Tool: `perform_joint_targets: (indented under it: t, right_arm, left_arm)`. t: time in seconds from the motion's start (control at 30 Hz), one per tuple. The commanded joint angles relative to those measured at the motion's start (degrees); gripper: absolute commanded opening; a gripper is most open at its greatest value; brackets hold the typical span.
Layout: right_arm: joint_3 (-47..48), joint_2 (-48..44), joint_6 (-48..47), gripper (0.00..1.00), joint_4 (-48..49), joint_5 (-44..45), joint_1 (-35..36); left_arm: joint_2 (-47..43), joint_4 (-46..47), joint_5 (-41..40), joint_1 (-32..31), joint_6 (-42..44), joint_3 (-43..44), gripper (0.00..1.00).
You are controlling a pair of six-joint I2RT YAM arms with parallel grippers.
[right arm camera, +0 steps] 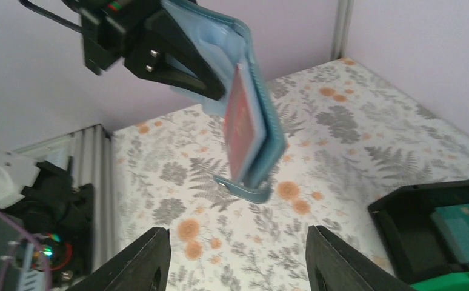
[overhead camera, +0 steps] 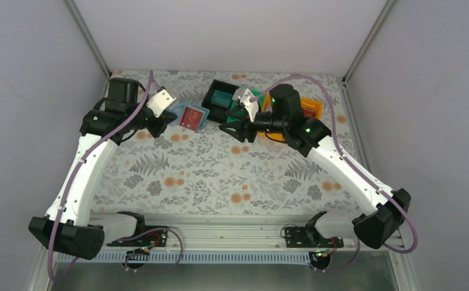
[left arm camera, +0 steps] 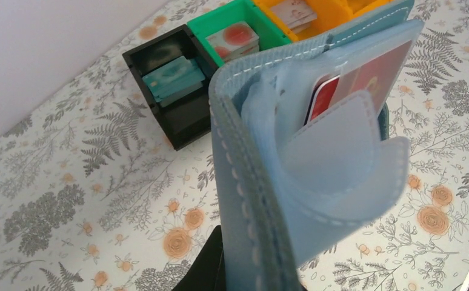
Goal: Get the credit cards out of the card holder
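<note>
Wallet, soft and floppy, hangs clear of the surface just left of the table's centre, pinched at one end in the closed left gripper. Its length runs toward the bins. The red card pokes out that way; it looks thin, stiff and slick, so grab its bare edge. The right gripper gapes empty nearby.

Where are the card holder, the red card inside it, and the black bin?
card holder [left arm camera: 335,163], left wrist view, on its pale blue inner pocket.
red card [right arm camera: 242,121], right wrist view, on the card's exposed red face.
black bin [left arm camera: 186,124], left wrist view, on its near wall.
</note>
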Motion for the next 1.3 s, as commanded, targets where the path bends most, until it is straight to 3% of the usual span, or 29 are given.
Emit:
perform_joint_targets:
  t: [0.0,0.07,0.13,0.2,0.23,0.43,0.5,0.63,0.73,0.87,0.93,0.97,1.03,1.17,1.27]
  right_arm:
    - [-0.61,1.54,7.38,0.60,7.04,-12.45,-0.25]
    - [-3.27,1.74,10.02,0.65,12.00,-15.60,-0.24]
    - [-4.76,1.94,11.68,0.72,14.91,-12.06,-0.24]
    - [-4.29,3.09,12.09,0.93,15.27,-8.95,-0.25]
    - [-4.00,3.86,12.39,0.99,15.38,-8.29,-0.23]
    - [-1.75,8.88,15.14,0.98,20.69,-14.79,0.89]
    - [-0.08,10.65,14.46,0.88,20.00,-14.82,1.73]
    - [1.10,12.26,14.49,0.37,20.61,-16.86,1.86]
    - [0.61,12.35,14.62,0.05,20.04,-16.88,1.86]
    - [-1.51,11.48,15.64,0.04,20.33,-17.19,1.83]
    - [-2.35,11.36,17.44,0.04,19.89,-15.20,1.83]
    - [-2.15,11.71,18.75,0.04,18.81,-12.86,1.78]
    - [-0.80,13.10,22.14,0.04,14.68,-5.03,2.04]
    - [1.28,15.54,24.68,0.04,5.36,20.45,5.81]
    - [3.50,18.53,24.58,0.04,-0.27,33.47,8.36]
  left_arm:
    - [0.12,1.86,0.67,-0.45,-2.71,0.32,0.02]
    - [-0.03,2.18,2.99,-0.50,-2.82,0.39,0.03]
    - [0.14,2.04,4.05,-0.51,-3.10,0.55,0.02]
    - [0.16,1.81,5.67,-0.46,-2.98,0.31,0.02]
    - [0.13,1.79,6.80,-0.48,-2.90,0.06,0.02]
    - [-0.51,1.47,10.48,-0.51,-3.00,-0.65,0.02]
    - [-0.65,1.30,11.62,-0.49,-2.77,-0.72,0.02]
    - [-0.61,0.95,13.66,-0.39,-1.99,-0.90,0.02]
    - [-0.16,0.33,16.12,-0.34,-1.47,-0.67,0.02]
    - [0.31,0.14,17.09,0.21,-1.14,-0.34,0.04]
    - [0.66,1.19,15.15,0.93,-1.99,-1.02,0.29]
    - [0.94,1.92,13.78,1.32,-2.69,-1.30,0.36]
    - [2.21,2.99,11.26,2.12,-3.81,-1.37,0.41]
    - [4.96,4.12,7.98,3.38,-5.00,0.11,0.54]
    - [5.66,3.77,7.84,3.60,-4.96,1.89,0.57]
